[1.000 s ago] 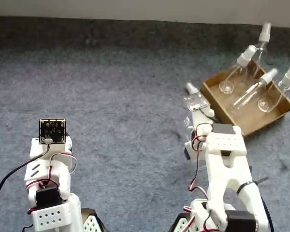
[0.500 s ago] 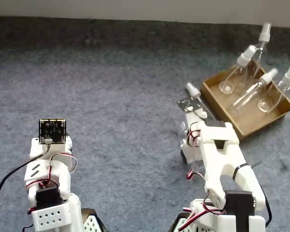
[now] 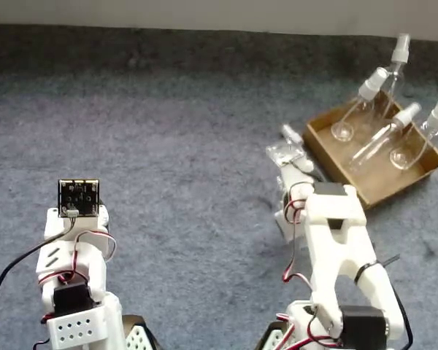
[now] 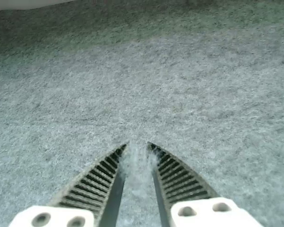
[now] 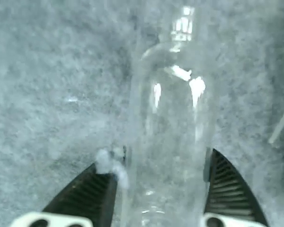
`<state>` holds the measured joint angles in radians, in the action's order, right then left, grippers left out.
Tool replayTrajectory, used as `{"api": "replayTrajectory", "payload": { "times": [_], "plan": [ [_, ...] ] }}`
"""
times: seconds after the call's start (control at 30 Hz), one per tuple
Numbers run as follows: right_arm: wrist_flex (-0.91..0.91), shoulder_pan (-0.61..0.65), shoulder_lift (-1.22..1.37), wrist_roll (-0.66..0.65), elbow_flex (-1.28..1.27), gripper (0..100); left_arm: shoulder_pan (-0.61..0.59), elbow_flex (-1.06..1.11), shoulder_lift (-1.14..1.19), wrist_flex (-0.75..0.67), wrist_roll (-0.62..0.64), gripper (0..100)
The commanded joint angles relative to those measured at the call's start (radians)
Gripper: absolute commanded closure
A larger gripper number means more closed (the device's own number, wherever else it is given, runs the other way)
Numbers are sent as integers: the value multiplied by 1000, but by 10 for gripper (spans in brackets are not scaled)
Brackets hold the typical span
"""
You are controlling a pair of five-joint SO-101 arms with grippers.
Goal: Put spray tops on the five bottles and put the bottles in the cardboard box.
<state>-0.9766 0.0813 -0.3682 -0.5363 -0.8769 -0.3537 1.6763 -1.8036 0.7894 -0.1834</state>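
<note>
Wide open carpet (image 3: 190, 146) lies left of and beyond both arms; the right side is crowded by the box (image 3: 337, 168), set at an angle. A bottle (image 5: 173, 127) is between the open jaws of the right gripper (image 5: 162, 161), just left of the box's near-left wall. The bottle's spray top (image 3: 290, 133) lies beyond the gripper. The left gripper (image 4: 137, 145) is held almost closed and empty, near left. Since the earlier frame, the right arm has been shifted slightly. Four clear, round capped bottles (image 3: 372, 142) lean in the box; the carpet is grey and fuzzy.
</note>
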Motion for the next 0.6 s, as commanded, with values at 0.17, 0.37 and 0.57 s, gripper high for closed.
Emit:
{"api": "replayTrajectory", "payload": {
  "times": [0.17,0.37,0.57],
  "plan": [
    [-54,94,-128,-14,81,623,16,18,-7,-14,-8,983],
    [-153,102,-25,-6,260,623,16,18,-7,-14,-8,983],
    [-211,101,209,-5,453,623,16,18,-7,-14,-8,983]
  ]
}}
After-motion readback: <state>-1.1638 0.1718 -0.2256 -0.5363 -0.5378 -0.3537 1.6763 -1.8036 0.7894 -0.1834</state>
